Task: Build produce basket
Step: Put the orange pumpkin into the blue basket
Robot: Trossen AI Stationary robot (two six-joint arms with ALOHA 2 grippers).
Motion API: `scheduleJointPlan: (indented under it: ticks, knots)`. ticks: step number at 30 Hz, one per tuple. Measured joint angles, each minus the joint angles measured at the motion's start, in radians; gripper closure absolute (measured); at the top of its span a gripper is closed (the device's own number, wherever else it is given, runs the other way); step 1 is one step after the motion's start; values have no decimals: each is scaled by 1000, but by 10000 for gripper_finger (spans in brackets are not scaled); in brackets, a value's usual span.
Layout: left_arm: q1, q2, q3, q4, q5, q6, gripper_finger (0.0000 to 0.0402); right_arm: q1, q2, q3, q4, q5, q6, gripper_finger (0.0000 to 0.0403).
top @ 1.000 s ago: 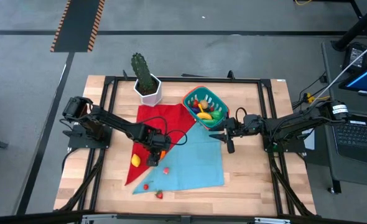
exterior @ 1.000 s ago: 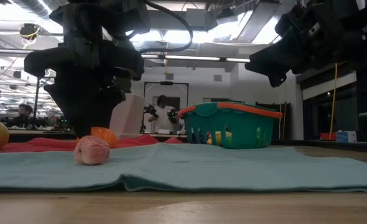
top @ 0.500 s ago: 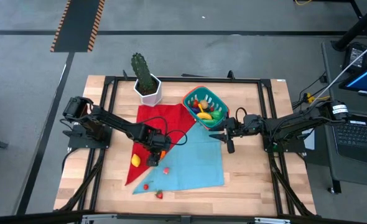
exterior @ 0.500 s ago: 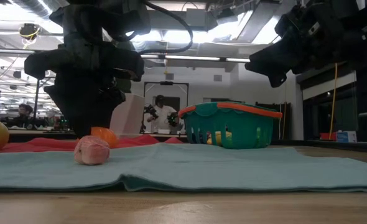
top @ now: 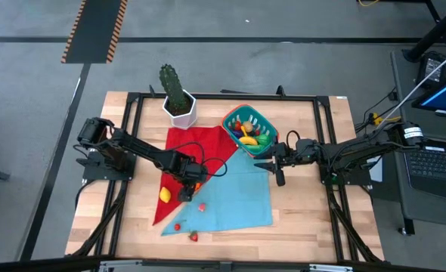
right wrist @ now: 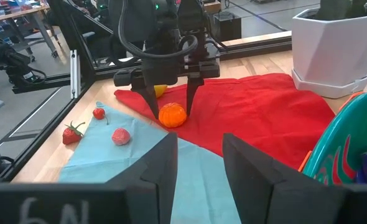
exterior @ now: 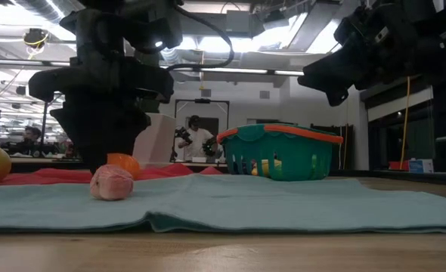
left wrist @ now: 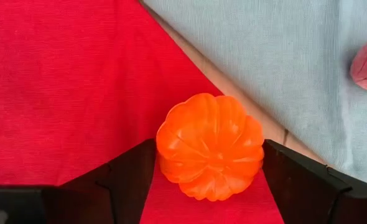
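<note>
Left tool (left wrist: 211, 177) straddling ribbed, glossy orange (left wrist: 210, 146)

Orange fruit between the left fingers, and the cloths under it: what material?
Orange: looks like moulded plastic, semi-gloss, with ribbed segments and soft highlights. Red cloth and blue cloth: woven fabric, matte, visible weave. Left gripper stands open around the orange.

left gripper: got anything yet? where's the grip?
Nothing held. The left gripper stands open astride the orange, fingers flanking its sides on the red cloth. The right gripper hovers empty near the basket.
</note>
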Motion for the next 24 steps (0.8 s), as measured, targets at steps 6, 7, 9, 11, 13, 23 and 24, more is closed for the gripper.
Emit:
scheduleJointPlan:
  ticks: [6, 7, 9, 11, 13, 23, 24]
  knots:
    - [0, -1, 1, 7, -5, -2, 126, 0, 0, 0, 0, 0, 0, 273]
    - [0, -1, 1, 12, -12, -2, 126, 0, 0, 0, 0, 0, 0, 273]
    - [0, -2, 2, 17, -16, -2, 126, 0, 0, 0, 0, 0, 0, 273]
    - [0, -2, 2, 16, -16, -5, 126, 0, 0, 0, 0, 0, 0, 273]
    - [0, -2, 2, 16, -16, -7, 126, 0, 0, 0, 0, 0, 0, 273]
    - [0, -4, -13, 25, -22, -39, 127, 0, 0, 0, -1, 0, 0, 273]
    - [0, -4, -13, 22, -22, -46, 127, 0, 0, 0, -1, 0, 0, 273]
